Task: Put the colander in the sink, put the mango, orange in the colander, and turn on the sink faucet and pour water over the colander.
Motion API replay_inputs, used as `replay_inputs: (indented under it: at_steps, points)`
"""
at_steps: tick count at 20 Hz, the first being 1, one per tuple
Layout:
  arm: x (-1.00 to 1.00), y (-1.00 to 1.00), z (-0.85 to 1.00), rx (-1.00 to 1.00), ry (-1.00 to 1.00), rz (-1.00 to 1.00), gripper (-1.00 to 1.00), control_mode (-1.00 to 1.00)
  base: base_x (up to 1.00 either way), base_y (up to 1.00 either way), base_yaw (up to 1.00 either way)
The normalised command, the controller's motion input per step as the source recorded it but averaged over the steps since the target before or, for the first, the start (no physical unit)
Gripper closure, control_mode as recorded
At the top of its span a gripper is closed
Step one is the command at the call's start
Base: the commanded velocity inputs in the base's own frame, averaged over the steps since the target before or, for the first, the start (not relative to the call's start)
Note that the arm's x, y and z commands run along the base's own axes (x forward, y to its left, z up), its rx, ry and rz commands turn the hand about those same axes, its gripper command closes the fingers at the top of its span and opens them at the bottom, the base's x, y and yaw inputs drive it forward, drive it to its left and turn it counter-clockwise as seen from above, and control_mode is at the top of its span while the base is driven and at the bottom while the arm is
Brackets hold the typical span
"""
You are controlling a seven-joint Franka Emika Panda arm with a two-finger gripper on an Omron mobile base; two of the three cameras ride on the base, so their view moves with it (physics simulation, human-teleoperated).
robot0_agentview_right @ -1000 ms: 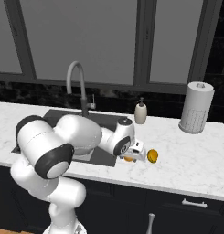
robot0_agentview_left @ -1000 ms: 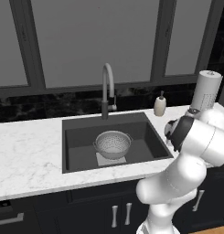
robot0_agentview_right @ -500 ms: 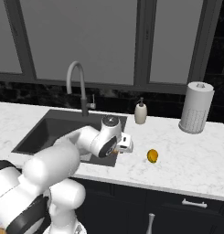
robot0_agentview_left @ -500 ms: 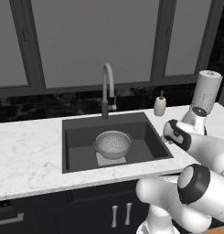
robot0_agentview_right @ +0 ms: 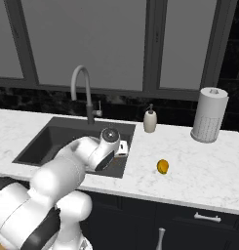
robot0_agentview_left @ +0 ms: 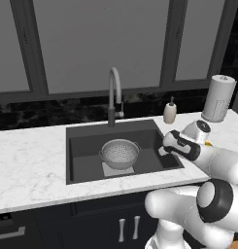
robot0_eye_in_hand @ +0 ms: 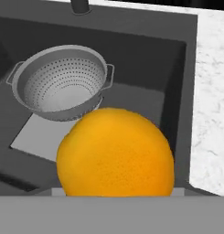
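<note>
The silver-grey perforated colander (robot0_agentview_left: pixel 119 152) (robot0_eye_in_hand: pixel 63 84) stands upright in the dark sink (robot0_agentview_left: pixel 86 146) on the lighter square patch, with nothing in it. My gripper (robot0_agentview_left: pixel 168 142) (robot0_agentview_right: pixel 120 149) hovers over the sink's right rim, shut on the orange (robot0_eye_in_hand: pixel 115 153), which looms large in the hand view and hides the fingertips. The colander lies ahead of the orange and to its left. A yellow-orange mango (robot0_agentview_right: pixel 162 166) rests on the white marble counter right of the sink. The grey gooseneck sink faucet (robot0_agentview_left: pixel 114 95) (robot0_agentview_right: pixel 82 93) stands behind the basin, and no water is running.
A beige soap dispenser (robot0_agentview_left: pixel 169 113) (robot0_agentview_right: pixel 150 120) stands at the sink's back right corner. A paper towel roll (robot0_agentview_left: pixel 218 98) (robot0_agentview_right: pixel 207 115) is further right by the wall. White marble counter (robot0_agentview_left: pixel 28 160) spreads left of the sink.
The arm has swung left from the counter beside the mango to above the sink's right rim, carrying the orange. The mango and colander have stayed put.
</note>
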Motion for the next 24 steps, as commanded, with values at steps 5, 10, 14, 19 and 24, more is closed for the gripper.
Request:
replay_inputs:
  at_steps: [5,10,14,19,24]
  points:
    - [0.95,0.17,0.14,0.0,0.09,0.28,1.0,-1.0,0.0,0.0,0.0]
    - [0.59,0.28,0.05,0.0,0.21,0.22,1.0,-1.0,0.0,0.0,0.0]
    - [0.39,0.48,0.0,0.0,0.03,0.09,1.0,-1.0,0.0,0.0,0.0]
    - [0.25,0.35,-0.07,0.0,0.0,0.09,1.0,-1.0,0.0,0.0,0.0]
    - [0.19,0.27,-0.22,0.0,0.0,0.11,1.0,-1.0,0.0,0.0,0.0]
